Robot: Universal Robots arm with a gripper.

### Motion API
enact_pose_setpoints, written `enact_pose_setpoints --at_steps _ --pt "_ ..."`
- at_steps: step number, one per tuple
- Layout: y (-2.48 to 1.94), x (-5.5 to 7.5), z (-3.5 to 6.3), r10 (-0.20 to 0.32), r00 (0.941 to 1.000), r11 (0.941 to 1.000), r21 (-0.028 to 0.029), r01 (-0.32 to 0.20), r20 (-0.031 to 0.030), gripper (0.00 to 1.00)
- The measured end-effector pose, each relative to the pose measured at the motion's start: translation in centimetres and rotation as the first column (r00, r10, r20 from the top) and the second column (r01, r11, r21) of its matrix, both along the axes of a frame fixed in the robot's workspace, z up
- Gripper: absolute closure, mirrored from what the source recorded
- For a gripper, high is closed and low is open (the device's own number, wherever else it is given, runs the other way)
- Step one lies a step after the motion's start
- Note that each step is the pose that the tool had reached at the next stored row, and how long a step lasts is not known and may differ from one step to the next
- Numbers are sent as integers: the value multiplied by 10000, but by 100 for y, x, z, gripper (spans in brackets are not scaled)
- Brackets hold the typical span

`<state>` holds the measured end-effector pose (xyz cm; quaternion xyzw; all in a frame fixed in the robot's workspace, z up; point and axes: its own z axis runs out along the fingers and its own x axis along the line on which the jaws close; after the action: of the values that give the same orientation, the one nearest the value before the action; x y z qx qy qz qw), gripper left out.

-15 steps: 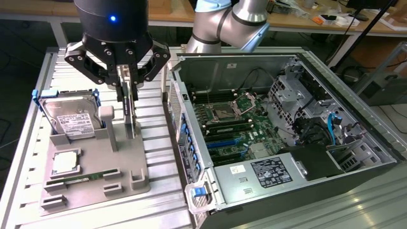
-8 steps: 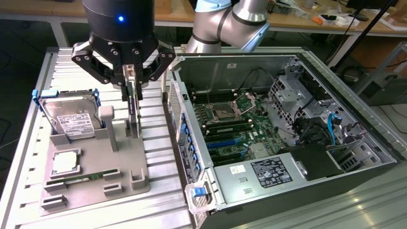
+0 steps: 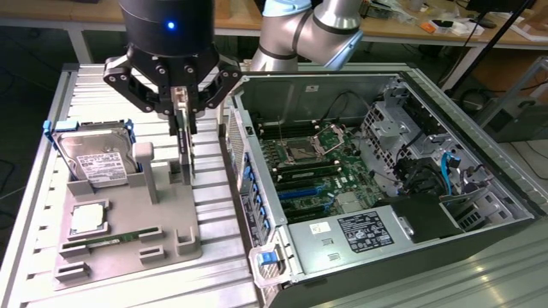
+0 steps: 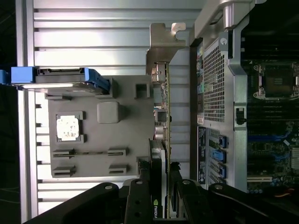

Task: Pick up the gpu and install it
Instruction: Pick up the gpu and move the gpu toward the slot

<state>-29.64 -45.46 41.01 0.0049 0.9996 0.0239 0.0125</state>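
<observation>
The gpu [image 3: 184, 144] is a thin dark card seen edge-on, standing upright over the grey holder [image 3: 163, 218]. My gripper [image 3: 181, 106] comes down from above and is shut on its top edge. The card's lower end sits by the holder's upright post; I cannot tell whether it still rests in its slot. In the wrist view the gpu [image 4: 163, 116] runs away from my gripper [image 4: 161, 198], with the silvery end bracket [image 4: 164, 44] at its far end. One black finger [image 4: 140, 200] presses each face of the card.
An open computer case [image 3: 402, 83] lies at the exterior view's right, its wall [image 3: 235, 147] close beside the card; blue slots [image 3: 299, 192] show on the motherboard. The holder also carries a hard drive [image 3: 94, 157] with blue rails, a processor chip [image 3: 88, 218] and a green memory stick [image 3: 111, 240].
</observation>
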Motion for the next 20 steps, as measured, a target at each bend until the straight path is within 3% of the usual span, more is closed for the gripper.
enact_pose_setpoints --at_steps 20 --pt "0 110 0 0 10000 10000 7 0 0 73"
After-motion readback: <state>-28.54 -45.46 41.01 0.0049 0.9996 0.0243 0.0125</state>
